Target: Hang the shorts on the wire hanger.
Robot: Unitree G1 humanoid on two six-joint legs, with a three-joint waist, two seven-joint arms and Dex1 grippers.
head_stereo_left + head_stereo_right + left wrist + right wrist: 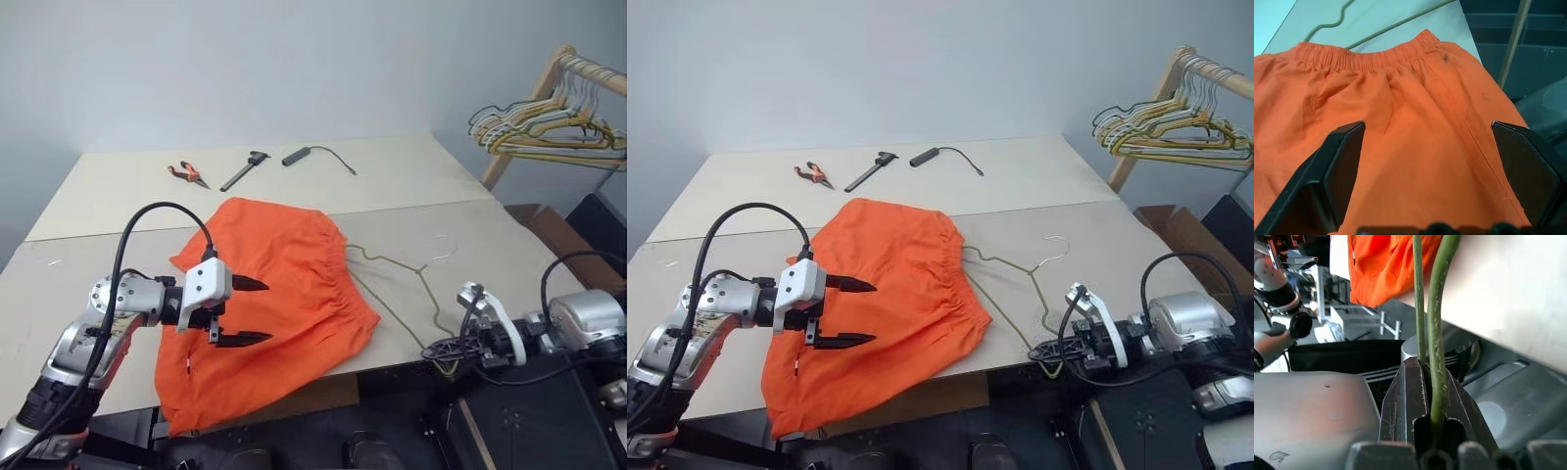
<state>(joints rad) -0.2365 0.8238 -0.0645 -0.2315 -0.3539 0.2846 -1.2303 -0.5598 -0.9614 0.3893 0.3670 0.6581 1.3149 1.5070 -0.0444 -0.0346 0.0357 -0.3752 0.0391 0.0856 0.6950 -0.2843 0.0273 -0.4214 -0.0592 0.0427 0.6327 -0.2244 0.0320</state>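
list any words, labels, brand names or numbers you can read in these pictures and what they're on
None can be read.
The shorts are plain orange, with no print showing.
The wire hanger, the table and the tools at its far side bear no markings that can be made out.
The left pincer and right pincer show no legible label.

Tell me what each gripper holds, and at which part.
The right gripper grips the wire hanger at its corner over the table edge. The left gripper, open above the shorts, holds nothing.

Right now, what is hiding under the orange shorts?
The wire hanger runs from the table under the shorts' waistband edge. How far it reaches beneath is covered by fabric.
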